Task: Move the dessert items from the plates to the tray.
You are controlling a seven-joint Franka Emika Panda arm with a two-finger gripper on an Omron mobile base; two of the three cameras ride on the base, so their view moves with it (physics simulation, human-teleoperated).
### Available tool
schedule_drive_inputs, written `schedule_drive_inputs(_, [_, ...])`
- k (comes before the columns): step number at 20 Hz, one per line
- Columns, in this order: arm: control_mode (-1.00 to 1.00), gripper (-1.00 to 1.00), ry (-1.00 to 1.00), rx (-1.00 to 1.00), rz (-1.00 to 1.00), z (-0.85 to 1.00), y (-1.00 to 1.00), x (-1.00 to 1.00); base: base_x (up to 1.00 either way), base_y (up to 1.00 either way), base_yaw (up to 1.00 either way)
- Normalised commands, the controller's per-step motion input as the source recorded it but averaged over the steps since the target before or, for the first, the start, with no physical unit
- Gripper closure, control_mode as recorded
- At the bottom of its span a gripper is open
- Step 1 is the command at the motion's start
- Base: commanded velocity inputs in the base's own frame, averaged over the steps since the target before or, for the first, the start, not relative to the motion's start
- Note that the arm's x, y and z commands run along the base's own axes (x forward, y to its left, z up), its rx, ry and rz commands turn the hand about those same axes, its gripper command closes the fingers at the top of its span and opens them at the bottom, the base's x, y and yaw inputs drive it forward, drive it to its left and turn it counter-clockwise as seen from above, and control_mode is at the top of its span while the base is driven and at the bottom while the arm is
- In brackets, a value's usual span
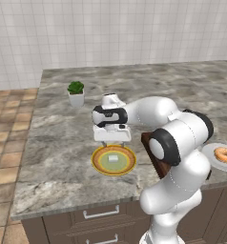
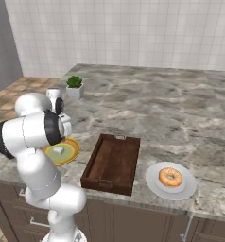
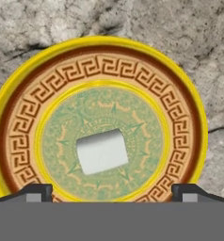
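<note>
The small pale cube lies in the green centre of the yellow-rimmed plate. My gripper hangs straight above it, open, its fingertips spread wider than the cube and holding nothing. From the left base view the gripper hovers just over this plate and the cube. The glazed ring donut rests on the white plate to the right. Between the two plates sits the dark wooden tray, bare inside.
A small green potted plant stands on the counter behind the yellow plate. The marble counter's front edge runs close to the plates and tray. My arm's elbow covers much of the tray in the left base view.
</note>
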Motion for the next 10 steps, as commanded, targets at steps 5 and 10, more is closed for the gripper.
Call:
schedule_drive_inputs(5, [-1.0,-1.0,0.0,0.0,-0.01,-0.21,0.0,0.0,0.0,0.0,0.0])
schedule_drive_inputs(10, [-1.0,-1.0,0.0,0.0,-0.01,-0.1,0.03,0.0,0.0,0.0,0.0])
